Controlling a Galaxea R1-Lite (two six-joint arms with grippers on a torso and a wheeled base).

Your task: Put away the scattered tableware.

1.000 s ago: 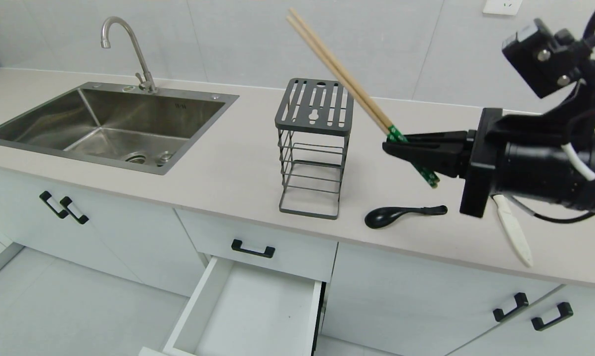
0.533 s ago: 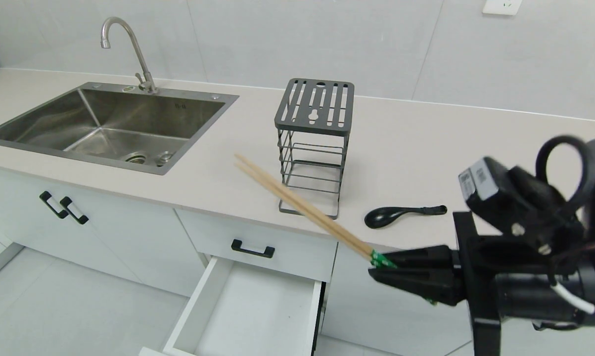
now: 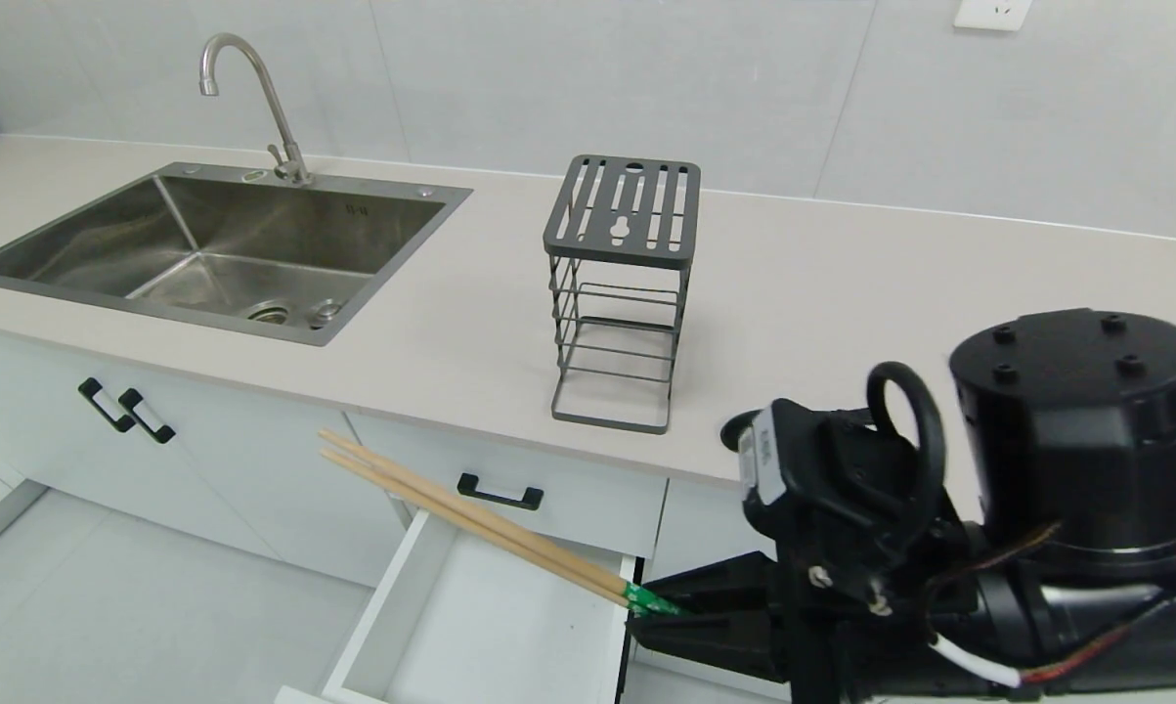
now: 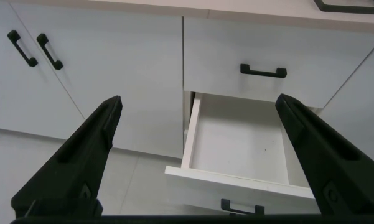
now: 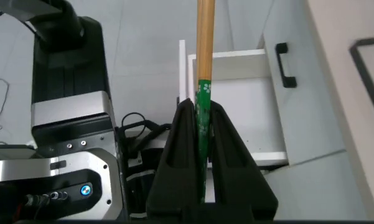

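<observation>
Grip first: the right gripper [image 3: 685,616], low in front of the cabinets at the drawer's right front corner, is clamped tight on the green ends of the chopsticks [image 3: 480,523]; the right wrist view shows the pair pinched between narrow jaws [image 5: 203,109]. From there the sticks run away to the robot's left and slightly upward, held in the air above the open drawer [image 3: 372,606]. Their long axis lies across the drawer's mouth, not along its pull-out direction, and the free tips reach past its left wall. How high they hang above the drawer floor I cannot tell. Lowered as they are, the tips would likely catch that wall, so the move probably calls for turning the pair toward the drawer's depth. The left gripper [image 4: 199,102] is spread wide and empty, facing the drawer [image 4: 243,143]. On the counter [image 3: 451,332] beyond stand a rack [image 3: 622,293] and a black spoon [image 3: 732,430].
</observation>
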